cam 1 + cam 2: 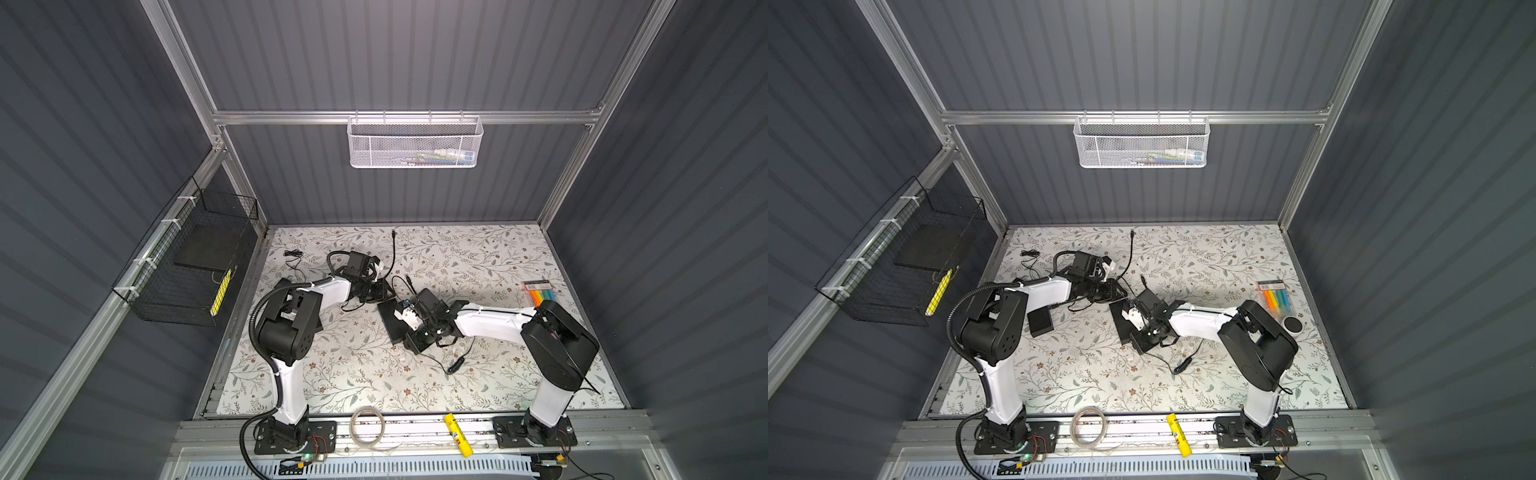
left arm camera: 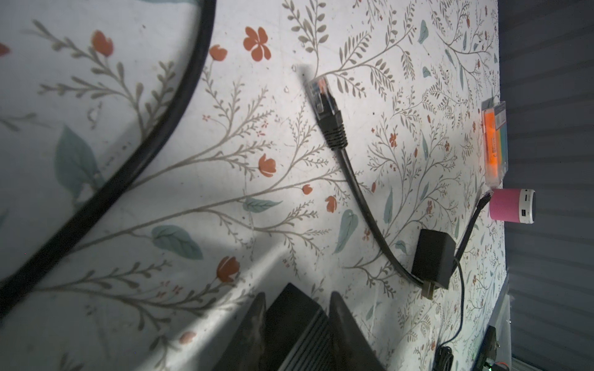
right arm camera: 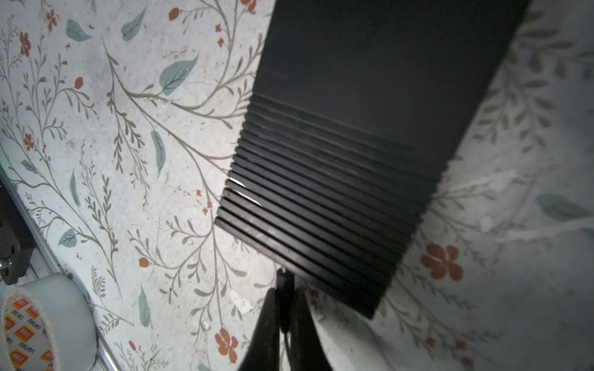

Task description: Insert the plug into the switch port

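Observation:
The switch (image 1: 392, 326) is a flat black box with a ribbed end, lying mid-table in both top views (image 1: 1121, 322). It fills the upper middle of the right wrist view (image 3: 353, 144). My right gripper (image 3: 284, 290) is shut on a small black plug (image 3: 284, 281) with a thin wire. The plug's tip touches the switch's near ribbed edge; the port itself is hidden. From above, this gripper (image 1: 405, 318) sits over the switch's right side. My left gripper (image 2: 297, 295) is part open around a ribbed black corner, apparently the switch's far end (image 2: 295, 321). In a top view it (image 1: 380, 293) is at that end.
A black network cable with a clear plug (image 2: 324, 102) and a black power adapter (image 2: 434, 260) lie right of my left gripper. A highlighter pack (image 1: 540, 291) and pink speaker (image 2: 511, 205) sit far right. A tape roll (image 1: 367, 426) and yellow stick (image 1: 458, 434) lie at the front rail. A black block (image 1: 1040, 322) is under the left arm.

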You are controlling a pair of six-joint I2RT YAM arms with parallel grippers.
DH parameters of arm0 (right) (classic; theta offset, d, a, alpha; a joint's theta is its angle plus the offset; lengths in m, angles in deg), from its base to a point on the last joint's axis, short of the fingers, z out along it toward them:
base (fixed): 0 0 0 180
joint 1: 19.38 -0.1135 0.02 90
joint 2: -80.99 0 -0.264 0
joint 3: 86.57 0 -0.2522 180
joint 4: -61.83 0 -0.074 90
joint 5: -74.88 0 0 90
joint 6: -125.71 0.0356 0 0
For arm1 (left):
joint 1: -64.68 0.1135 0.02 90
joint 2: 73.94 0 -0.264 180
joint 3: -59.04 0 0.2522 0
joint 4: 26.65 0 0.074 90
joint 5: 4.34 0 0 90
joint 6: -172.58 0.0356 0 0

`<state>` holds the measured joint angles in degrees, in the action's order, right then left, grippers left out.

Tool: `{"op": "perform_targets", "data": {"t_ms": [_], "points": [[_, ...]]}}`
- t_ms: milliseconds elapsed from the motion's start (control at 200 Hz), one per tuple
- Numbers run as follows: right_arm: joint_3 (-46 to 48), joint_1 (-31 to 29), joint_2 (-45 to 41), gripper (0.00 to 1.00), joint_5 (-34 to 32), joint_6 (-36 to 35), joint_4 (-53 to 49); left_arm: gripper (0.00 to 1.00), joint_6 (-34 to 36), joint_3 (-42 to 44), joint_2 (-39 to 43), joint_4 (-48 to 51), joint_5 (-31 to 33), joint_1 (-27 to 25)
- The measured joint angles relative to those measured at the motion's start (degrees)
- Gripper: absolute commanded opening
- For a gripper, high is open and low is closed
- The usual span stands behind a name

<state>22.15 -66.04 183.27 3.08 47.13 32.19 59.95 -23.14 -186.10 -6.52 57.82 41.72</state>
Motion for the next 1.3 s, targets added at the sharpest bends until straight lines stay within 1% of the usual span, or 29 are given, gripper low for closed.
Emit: {"op": "perform_targets", "data": {"t_ms": [640, 966, 1301], "points": [[-0.8, 0.0, 0.4, 0.00, 1.9, 0.8, 0.3, 0.33, 0.0, 0.2, 0.0, -0.1, 0.0, 0.0], [-0.8, 0.0, 1.4, 0.00, -0.3, 1.7, 0.3, 0.32, 0.0, 0.3, -0.1, -0.2, 0.0, 0.0], [-0.8, 0.2, 1.4, 0.00, -0.7, 2.3, 0.3, 0.32, 0.0, 0.3, -0.4, -0.2, 0.0, 0.0]]}}
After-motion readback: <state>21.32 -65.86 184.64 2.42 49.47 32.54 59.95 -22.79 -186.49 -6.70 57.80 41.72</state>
